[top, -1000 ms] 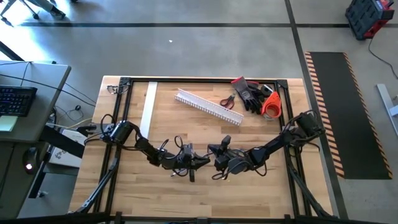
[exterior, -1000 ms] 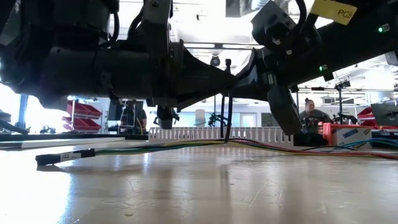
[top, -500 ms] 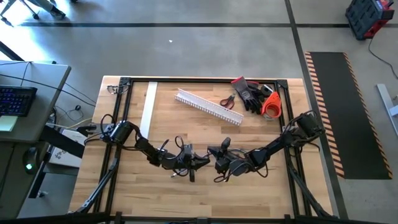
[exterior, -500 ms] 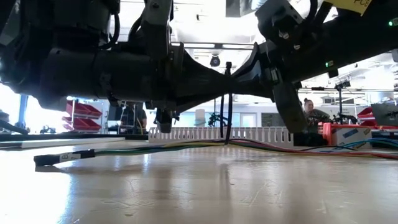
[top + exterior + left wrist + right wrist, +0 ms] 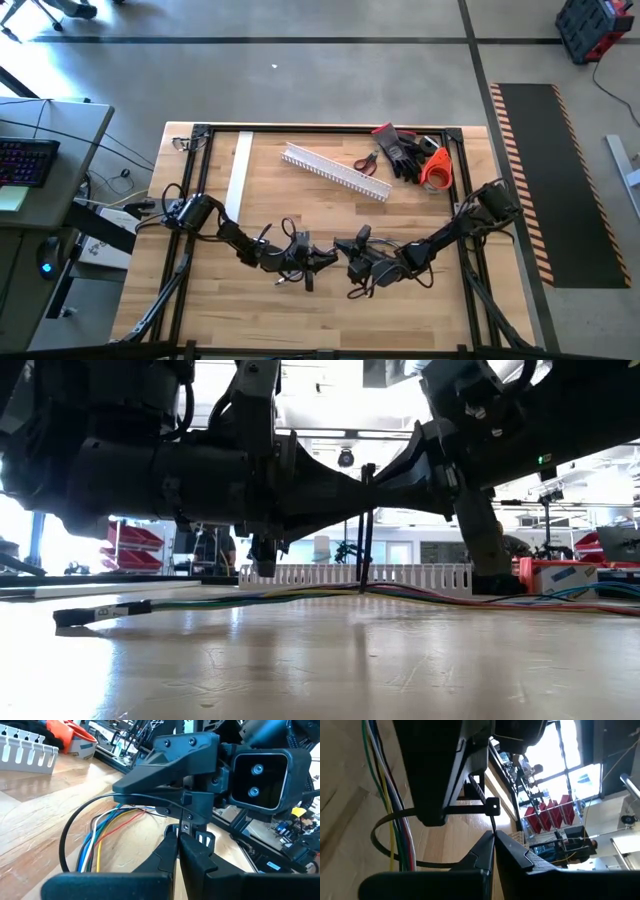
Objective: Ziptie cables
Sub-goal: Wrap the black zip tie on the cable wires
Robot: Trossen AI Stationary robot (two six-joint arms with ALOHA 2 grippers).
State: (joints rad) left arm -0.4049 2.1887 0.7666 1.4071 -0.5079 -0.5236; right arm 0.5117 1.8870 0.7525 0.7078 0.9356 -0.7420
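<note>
High view, looking straight down: a wooden table (image 5: 300, 310) edged by a black frame fills the middle. Two dark arms reach in from its sides and meet near the table's centre, slightly toward six o'clock.

From nine o'clock comes the left arm; the left gripper (image 5: 322, 259) points toward three o'clock, its fingers pressed together. In the left wrist view they pinch the strap of a black zip tie (image 5: 80, 820), just under its small square head.

From three o'clock comes the right arm; the right gripper (image 5: 343, 243) points toward nine o'clock, almost tip to tip with the left one. Its fingers are also pressed together, and in the right wrist view they grip the tie's strap just beside the head.

The zip tie forms a wide, loose loop around the cables (image 5: 107, 827), a bundle of thin wires in blue, white, yellow, green and red. These lie on the wood directly beneath the two grippers; the low view shows them stretched flat along the tabletop.

Toward twelve o'clock lies a white comb-toothed duct (image 5: 335, 170). Toward one o'clock sit black gloves (image 5: 403, 150), red-handled scissors (image 5: 366, 160) and an orange object (image 5: 436, 168).
</note>
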